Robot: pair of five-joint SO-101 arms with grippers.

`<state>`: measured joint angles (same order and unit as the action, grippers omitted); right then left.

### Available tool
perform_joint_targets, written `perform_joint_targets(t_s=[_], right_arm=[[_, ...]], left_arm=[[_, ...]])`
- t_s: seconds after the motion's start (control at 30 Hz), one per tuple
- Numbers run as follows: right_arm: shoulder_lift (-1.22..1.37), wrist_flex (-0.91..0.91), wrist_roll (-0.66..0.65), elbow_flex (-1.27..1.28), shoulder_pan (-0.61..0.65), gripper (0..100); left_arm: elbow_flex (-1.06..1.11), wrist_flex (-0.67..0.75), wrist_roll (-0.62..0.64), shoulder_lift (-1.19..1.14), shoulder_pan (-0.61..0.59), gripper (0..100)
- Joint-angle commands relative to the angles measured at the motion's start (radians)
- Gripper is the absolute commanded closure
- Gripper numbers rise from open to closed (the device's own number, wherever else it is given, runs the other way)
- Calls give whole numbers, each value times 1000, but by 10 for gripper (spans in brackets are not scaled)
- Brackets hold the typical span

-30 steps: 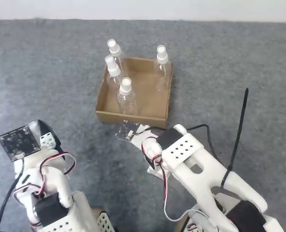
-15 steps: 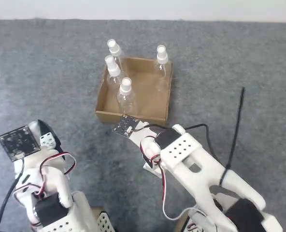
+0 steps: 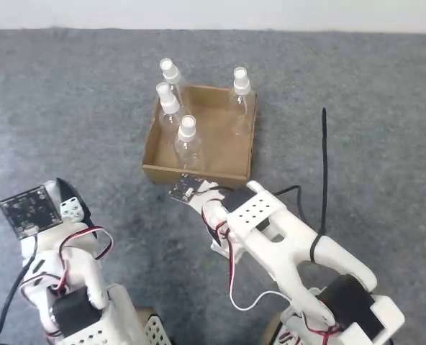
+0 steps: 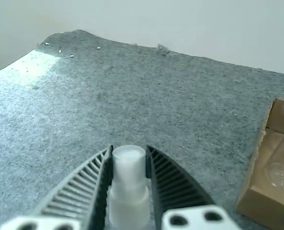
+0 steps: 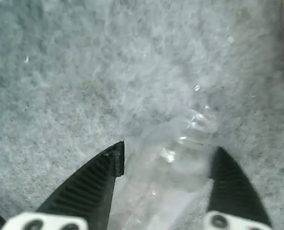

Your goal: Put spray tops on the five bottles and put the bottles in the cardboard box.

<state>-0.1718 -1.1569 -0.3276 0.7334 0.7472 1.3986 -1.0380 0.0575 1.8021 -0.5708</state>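
The cardboard box sits at mid-table and holds several clear bottles with white spray tops, among them one at the front and one at the far right. A clear bottle without a top lies on the carpet between the spread fingers of my open right gripper. In the high view the right arm hangs over the spot just in front of the box. My left gripper is shut on a white spray top, held above the carpet at the near left, where the left arm stands.
Grey carpet covers the table. The box's corner lies off to one side of my left gripper. A black cable rises from the right arm. Open carpet stretches to the left and right of the box.
The right arm has swung left and forward toward the box's front wall, and its black cable has moved left with it. The left arm has stayed put.
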Motion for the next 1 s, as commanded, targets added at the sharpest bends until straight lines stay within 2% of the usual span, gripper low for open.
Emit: perform_joint_targets(t_s=[0.0,0.17,0.47,0.97], right_arm=[[-12,-28,3,-80,7,886],[-15,-33,2,-83,22,894],[-163,-67,-58,-78,165,894],[-473,-116,-52,-84,170,894]], left_arm=[[-12,2,-9,17,-3,985],[-12,2,-9,17,-3,985],[-12,2,-9,17,-3,985],[-12,2,-6,17,-3,986]])
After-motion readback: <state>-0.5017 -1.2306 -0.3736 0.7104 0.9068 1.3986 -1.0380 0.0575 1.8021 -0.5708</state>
